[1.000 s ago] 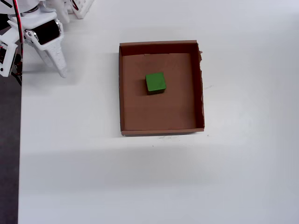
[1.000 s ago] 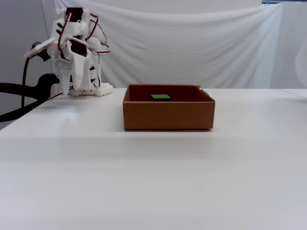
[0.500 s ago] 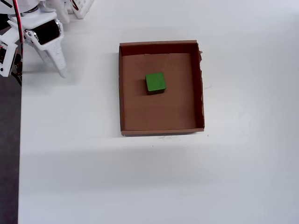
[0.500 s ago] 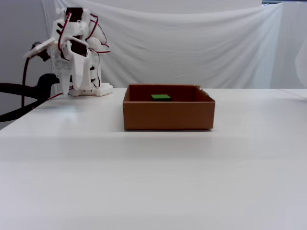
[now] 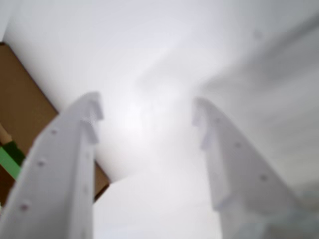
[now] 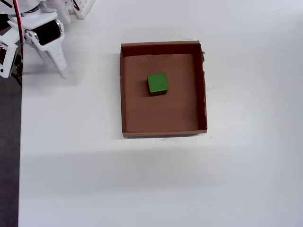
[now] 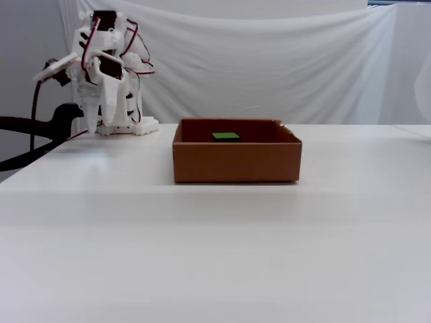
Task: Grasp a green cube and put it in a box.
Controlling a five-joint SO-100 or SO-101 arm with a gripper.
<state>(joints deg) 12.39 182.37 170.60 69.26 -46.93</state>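
Note:
The green cube (image 6: 157, 83) rests on the floor of the box (image 6: 122, 94), slightly above its middle in the overhead view. From the fixed view only the cube's top (image 7: 225, 136) peeks over the box's front wall (image 7: 236, 161). My gripper (image 6: 34, 73) hangs over the table's top-left corner, well away from the box. In the wrist view the gripper (image 5: 147, 109) is open with only white table between its fingers, and a corner of the box (image 5: 20, 99) and a sliver of the cube (image 5: 9, 160) show at the left edge.
The arm's white base (image 7: 128, 126) stands at the back left of the table. In the overhead view the table's left edge (image 6: 20, 151) borders dark floor. A black curved object (image 7: 27, 124) sits left of the table, and a white cloth hangs behind.

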